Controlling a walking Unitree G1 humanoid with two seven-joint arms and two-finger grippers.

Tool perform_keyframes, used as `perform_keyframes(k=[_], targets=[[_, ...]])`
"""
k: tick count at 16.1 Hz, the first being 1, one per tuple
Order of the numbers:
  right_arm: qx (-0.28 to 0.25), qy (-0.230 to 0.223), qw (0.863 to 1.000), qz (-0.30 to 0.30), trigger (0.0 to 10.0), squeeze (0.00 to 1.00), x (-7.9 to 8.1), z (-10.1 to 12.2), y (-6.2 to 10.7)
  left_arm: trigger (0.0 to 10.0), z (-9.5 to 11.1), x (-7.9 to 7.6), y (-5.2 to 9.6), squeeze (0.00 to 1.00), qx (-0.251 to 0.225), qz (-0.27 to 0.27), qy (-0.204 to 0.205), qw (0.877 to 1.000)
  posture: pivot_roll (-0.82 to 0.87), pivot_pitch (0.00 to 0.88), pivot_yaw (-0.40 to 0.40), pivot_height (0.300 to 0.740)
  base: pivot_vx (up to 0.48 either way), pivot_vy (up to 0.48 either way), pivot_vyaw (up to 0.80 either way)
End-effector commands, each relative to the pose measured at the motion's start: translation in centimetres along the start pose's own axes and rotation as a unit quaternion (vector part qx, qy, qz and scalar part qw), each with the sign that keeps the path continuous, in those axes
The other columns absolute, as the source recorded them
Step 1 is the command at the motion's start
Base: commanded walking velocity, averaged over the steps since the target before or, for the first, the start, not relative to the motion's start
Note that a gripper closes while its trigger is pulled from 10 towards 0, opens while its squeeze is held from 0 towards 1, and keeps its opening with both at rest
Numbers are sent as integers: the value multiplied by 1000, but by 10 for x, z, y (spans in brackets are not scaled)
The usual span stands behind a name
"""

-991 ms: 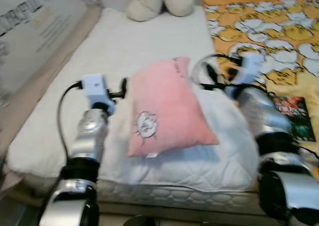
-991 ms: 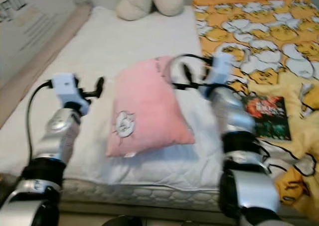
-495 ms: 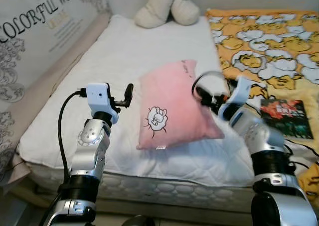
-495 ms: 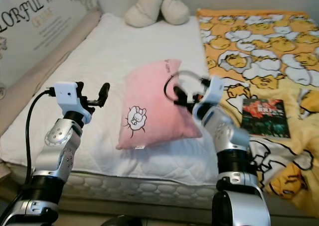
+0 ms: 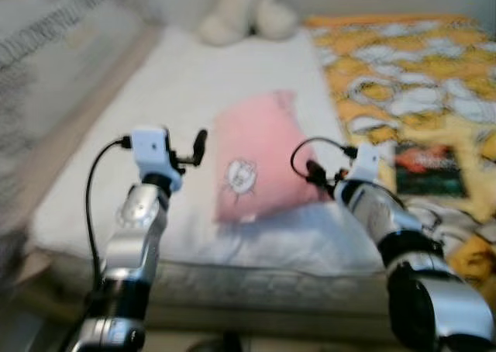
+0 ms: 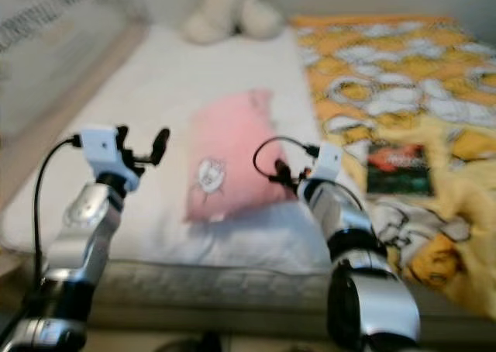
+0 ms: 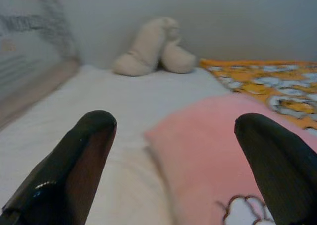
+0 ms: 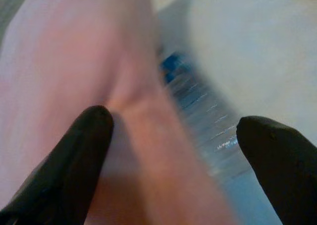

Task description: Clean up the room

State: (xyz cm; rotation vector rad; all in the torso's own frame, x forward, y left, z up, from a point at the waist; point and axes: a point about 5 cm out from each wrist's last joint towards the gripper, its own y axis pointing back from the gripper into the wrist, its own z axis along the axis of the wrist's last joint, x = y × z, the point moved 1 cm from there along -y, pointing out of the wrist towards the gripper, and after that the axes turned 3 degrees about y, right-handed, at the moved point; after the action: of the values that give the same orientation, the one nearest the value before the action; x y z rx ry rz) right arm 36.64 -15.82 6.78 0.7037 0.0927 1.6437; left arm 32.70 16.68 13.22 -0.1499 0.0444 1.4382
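Since half a second ago my right end effector point(image 5: 311, 171) has dropped to the pillow's point(image 5: 254, 166) right edge, fingers apart; the left end effector point(image 5: 199, 143) hovers spread beside it. Pillow lies mid-bed point(image 5: 186, 81), unheld.

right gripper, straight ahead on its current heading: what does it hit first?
Most likely the pink cushion: the open right gripper points straight at its edge on the white mattress. The frames are blurred, so depth is uncertain.
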Motion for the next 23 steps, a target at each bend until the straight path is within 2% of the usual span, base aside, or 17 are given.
perform_keyframes(k=[1, 2, 3, 4, 5, 6, 7, 9, 10, 12, 13, 15, 17, 19, 21, 23], targets=[[-9, -11, 1000, 19, 10000, 0, 9, 3, -3, 10000, 2, 0, -1, 0, 4, -2, -2, 1000, -94, 0, 120, 740, 0, 0, 0], [-16, -11, 999, 29, 10000, 0, 13, 7, -4, 10000, 3, -2, -1, 0, 4, -4, -2, 1000, -94, 0, 120, 740, 0, 0, 0], [-35, 17, 999, 27, 10000, 0, 14, 15, -5, 10000, 5, -4, -1, 0, -1, -7, -3, 1000, -89, 0, 119, 740, 0, 0, 0], [-133, 161, 978, -12, 10000, 0, 13, 46, 3, 10000, 10, -8, 2, 0, -18, -17, -17, 1000, -82, 0, 108, 740, 0, 0, 0], [-164, 199, 966, -18, 10000, 0, 16, 54, 6, 10000, 11, -9, 3, 0, -20, -20, -23, 999, -82, 0, 108, 740, 0, 0, 0], [-255, 298, 919, -49, 10000, 0, 25, 68, 28, 10000, 8, -13, 10, 0, -23, -29, -26, 999, -93, 0, 104, 740, 0, 0, 0], [-310, 335, 888, -61, 10000, 0, 32, 67, 50, 10000, 4, -17, 17, 0, -19, -35, -29, 999, -100, 0, 102, 740, 0, 0, 0], [-338, 357, 869, -55, 10000, 0, 34, 42, 86, 10000, -11, -28, 33, 0, 3, -50, -35, 998, -129, 0, 100, 740, 0, 0, 0], [-339, 365, 865, -59, 10000, 0, 28, 32, 97, 10000, -14, -31, 41, 0, 10, -46, -31, 998, -143, 0, 101, 740, 0, 0, 0], [-333, 370, 864, -76, 10000, 0, 18, 18, 118, 10000, -10, -25, 60, 0, 6, -5, -34, 999, -161, 0, 111, 740, 0, 0, 0], [-315, 375, 869, -70, 10000, 0, 18, 4, 136, 10000, -3, -27, 76, 0, -1, -16, -55, 998, -167, 0, 107, 740, 0, 0, 0], [-282, 372, 882, -60, 10000, 0, 14, -12, 144, 10000, -3, -25, 88, 0, 6, -18, -59, 998, -166, 0, 107, 740, 0, 0, 0], [-283, 372, 883, -43, 10000, 0, 17, -12, 144, 10000, -7, -26, 89, 0, 16, -6, -50, 999, -165, 0, 102, 740, 0, 0, 0], [-287, 364, 885, -45, 10000, 0, 19, -8, 142, 10000, 5, -28, 80, 0, -15, 10, -46, 999, -162, 0, 100, 740, 240, 0, 0], [-296, 352, 886, -52, 10000, 0, 22, 7, 126, 10000, 8, -22, 67, 0, -21, 39, -31, 999, -166, 0, 101, 740, 480, 0, 0], [-295, 347, 889, -46, 10000, 0, 25, 9, 120, 10000, 8, -21, 63, 0, -20, 39, -29, 999, -171, 0, 108, 740, 480, 0, 0]])
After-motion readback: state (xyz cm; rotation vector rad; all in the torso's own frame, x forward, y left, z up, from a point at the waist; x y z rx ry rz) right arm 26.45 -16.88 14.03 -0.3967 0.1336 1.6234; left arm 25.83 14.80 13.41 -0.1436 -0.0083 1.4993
